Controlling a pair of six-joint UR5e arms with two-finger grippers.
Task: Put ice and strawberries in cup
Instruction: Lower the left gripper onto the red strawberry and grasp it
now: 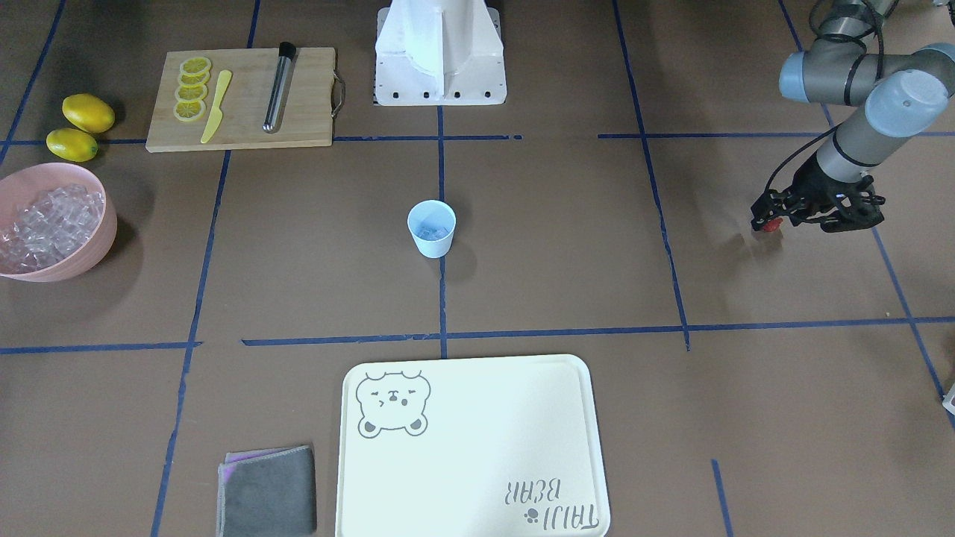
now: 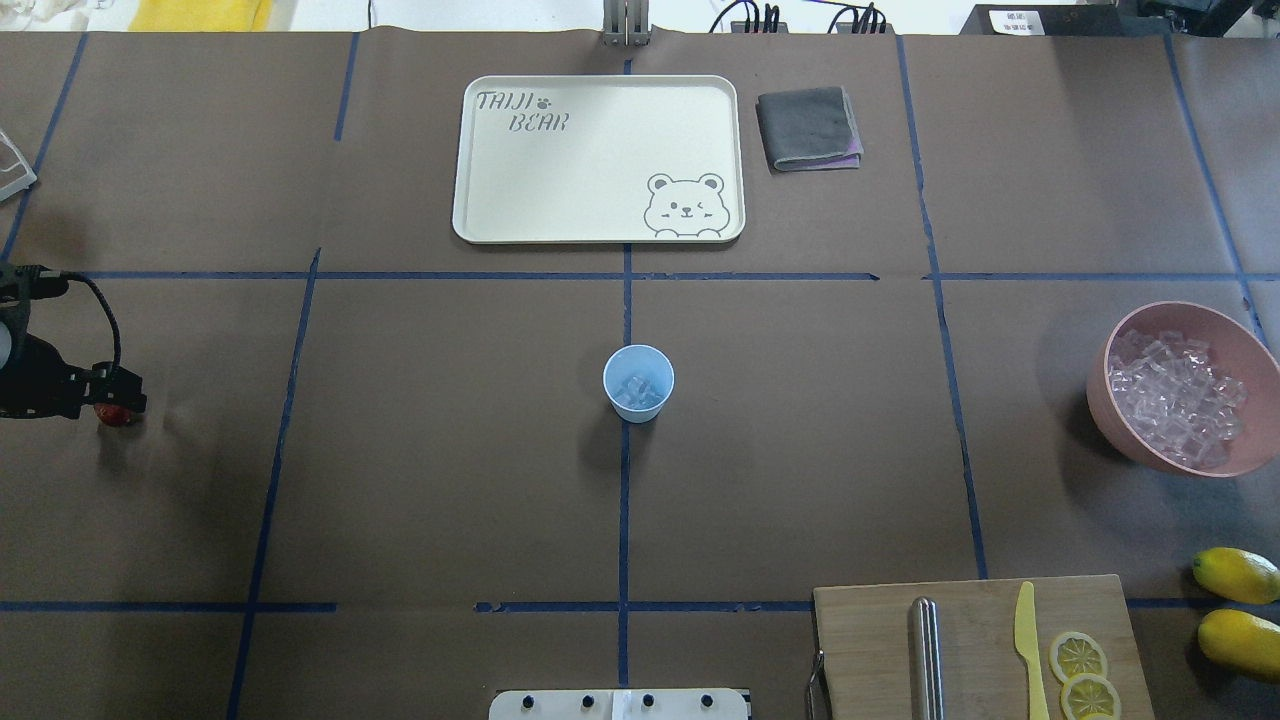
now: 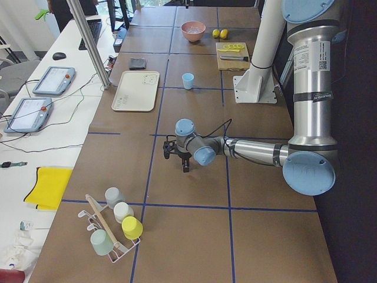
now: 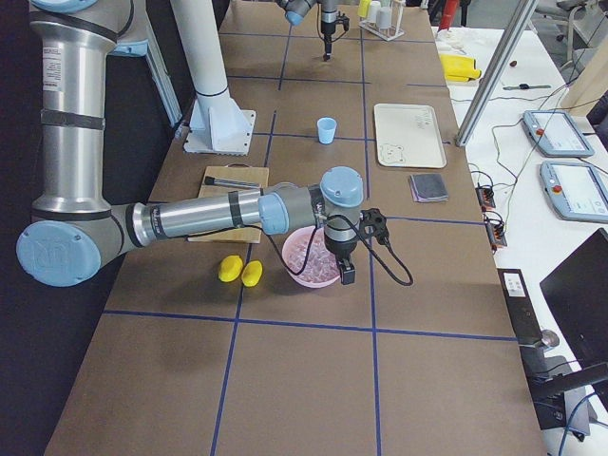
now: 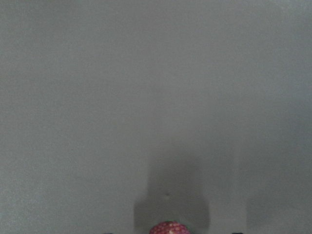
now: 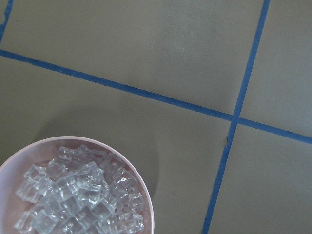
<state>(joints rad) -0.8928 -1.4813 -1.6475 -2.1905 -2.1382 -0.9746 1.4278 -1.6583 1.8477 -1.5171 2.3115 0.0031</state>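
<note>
Colours and patterns on the table (image 1: 567, 246).
Brown surface gridded with blue tape (image 1: 442, 298); pale-blue cup (image 1: 431, 228); clear ice (image 1: 45, 224) in pink bowl (image 1: 104, 239); dark-red strawberry (image 1: 773, 224); yellow lemons (image 1: 88, 112); cream tray (image 1: 477, 447) with grey bear print.

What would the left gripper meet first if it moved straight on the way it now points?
Probably the bare brown table. The left gripper points downward, so the strawberry between its fingers would likely touch first.

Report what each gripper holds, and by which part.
Left gripper: the strawberry, pinched in its jaws; which part is too small to tell. Right gripper, above the pink bowl: cannot tell.
</note>
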